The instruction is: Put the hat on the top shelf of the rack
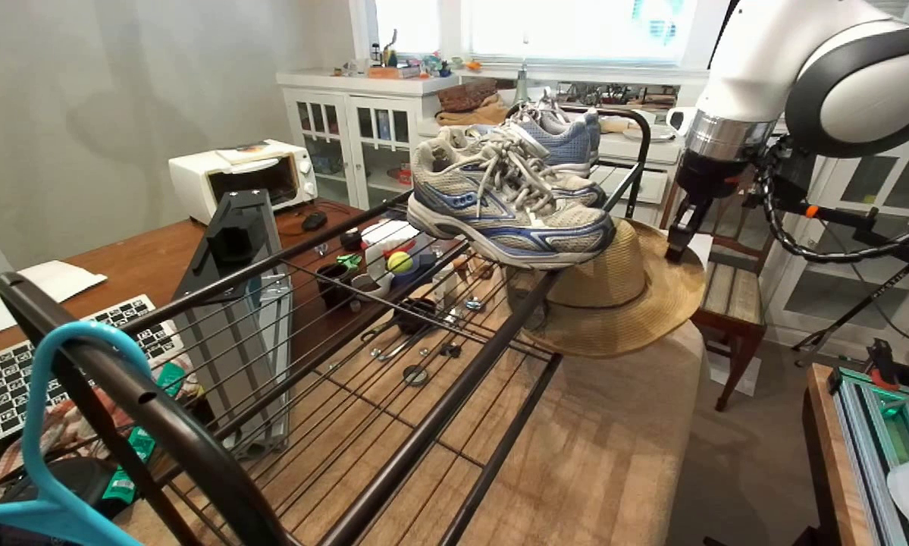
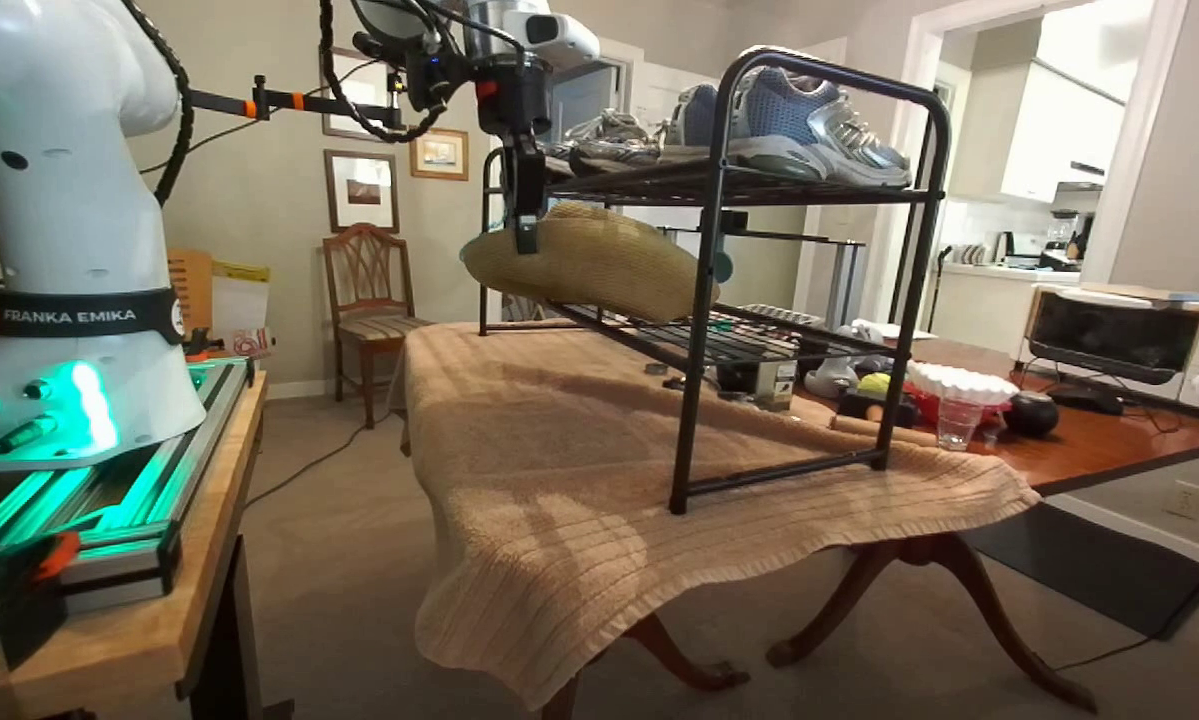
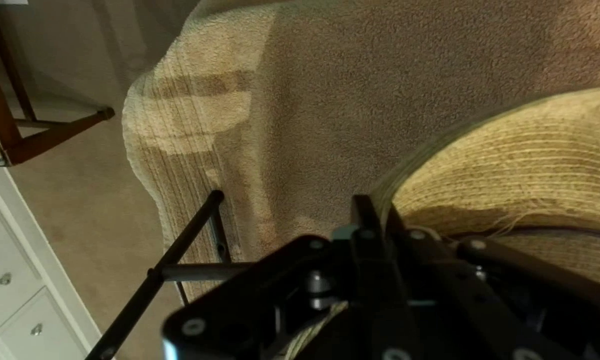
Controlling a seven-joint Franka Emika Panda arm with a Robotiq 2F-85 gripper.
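The tan straw hat (image 1: 613,277) hangs tilted beside the rack, below the level of the top shelf; it also shows in an exterior view (image 2: 599,262) and the wrist view (image 3: 525,150). Its far side is partly hidden by a sneaker and the rack's rail. My gripper (image 1: 678,246) is shut on the brim edge, fingers pointing down; in the wrist view the brim runs between the fingertips (image 3: 382,215). The gripper also shows in an exterior view (image 2: 526,235). The black wire top shelf (image 1: 492,353) carries sneakers at one end; its edge shows in an exterior view (image 2: 649,186).
Grey-blue sneakers (image 1: 499,205) stand on the top shelf, also seen at the rack's end (image 2: 809,130). A lower wire tier (image 2: 749,345) lies below. Curved end frames (image 2: 707,300) rise above the shelf. A blue hanger (image 1: 41,425) hooks one end frame. A towel (image 2: 539,470) covers the table.
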